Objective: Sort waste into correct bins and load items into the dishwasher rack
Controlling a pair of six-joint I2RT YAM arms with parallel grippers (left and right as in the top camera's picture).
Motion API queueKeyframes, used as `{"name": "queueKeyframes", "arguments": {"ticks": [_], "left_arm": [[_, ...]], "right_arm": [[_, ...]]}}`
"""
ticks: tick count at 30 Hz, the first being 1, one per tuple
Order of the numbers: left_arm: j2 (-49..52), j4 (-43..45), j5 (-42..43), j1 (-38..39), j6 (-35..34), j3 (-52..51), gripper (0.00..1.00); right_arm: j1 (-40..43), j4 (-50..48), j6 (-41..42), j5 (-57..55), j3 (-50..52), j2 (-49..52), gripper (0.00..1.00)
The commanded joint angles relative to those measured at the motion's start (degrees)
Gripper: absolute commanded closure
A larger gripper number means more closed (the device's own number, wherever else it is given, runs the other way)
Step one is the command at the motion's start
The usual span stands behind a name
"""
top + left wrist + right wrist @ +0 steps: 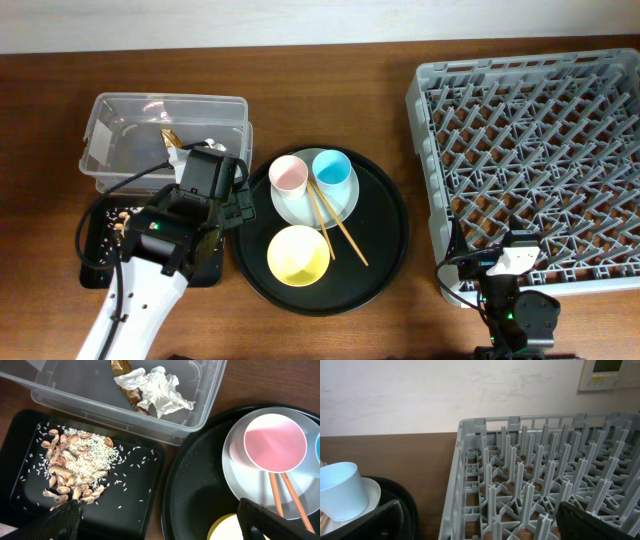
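Left hand (160, 527), spread, hovers over black tray (150, 500) beside round tray (200, 485).

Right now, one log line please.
tub: napkin, wrapper | black tray: scraps | round tray: dishes | rack: empty | left pincer, right pincer: open

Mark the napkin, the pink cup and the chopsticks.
napkin (159, 390), left wrist view, crumpled middle.
pink cup (275, 442), left wrist view, inside floor.
chopsticks (274, 492), left wrist view, mid-shaft of the left stick.
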State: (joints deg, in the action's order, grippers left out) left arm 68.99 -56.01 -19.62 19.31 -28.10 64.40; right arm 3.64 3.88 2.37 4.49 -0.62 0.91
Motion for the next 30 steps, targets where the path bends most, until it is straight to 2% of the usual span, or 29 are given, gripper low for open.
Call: {"name": "queueKeyframes", "arguments": {"ticks": [1, 6, 8, 12, 18, 22, 25, 28, 30], "left_arm": [[-0.66, -0.09, -1.18, -0.33, 0.31, 0.79, 0.01], [-0.66, -0.09, -1.18, -0.33, 0.31, 0.79, 0.01], [-0.66, -0.09, -1.18, -0.33, 0.31, 0.79, 0.01], [-0.66, -0.11, -1.18, -0.33, 0.31, 0.79, 0.01], [-0.66, -0.11, -1.18, -0.33, 0.31, 0.79, 0.01], [-0.66, -0.11, -1.18, -0.33, 0.31, 0.79, 0.01], [-0.66, -0.11, -1.18, -0.33, 0.31, 0.79, 0.01], [-0.66, -0.11, -1.18, -0.33, 0.31, 0.79, 0.01], [-0.66, -0.11, -1.18, -0.33, 0.31, 0.79, 0.01]], "right_arm": [[-0.28, -1.60, -0.39, -0.72, 0.31, -0.28, 0.01], [-0.24, -1.53, 0.09, 6.95, 0.31, -0.28, 0.01], [-0.26, -3.89, 0.11, 15.63, 0.24, -0.28, 0.01], [-0.24, -1.38, 7.23, 18.67, -3.76, 0.00, 0.01], [-0.26, 18.97, 8.87, 18.91, -23.54, 8.48, 0.01], [-0.26, 40.39, 8.44, 18.95, -47.39, 25.86, 0.01], [-0.26, 53.02, 8.46, 21.79, -62.03, 37.48, 0.02], [-0.26, 59.56, 8.68, 28.28, -72.13, 46.84, 0.02], [-0.26, 60.94, 8.68, 31.98, -74.20, 50.07, 0.01]]}}
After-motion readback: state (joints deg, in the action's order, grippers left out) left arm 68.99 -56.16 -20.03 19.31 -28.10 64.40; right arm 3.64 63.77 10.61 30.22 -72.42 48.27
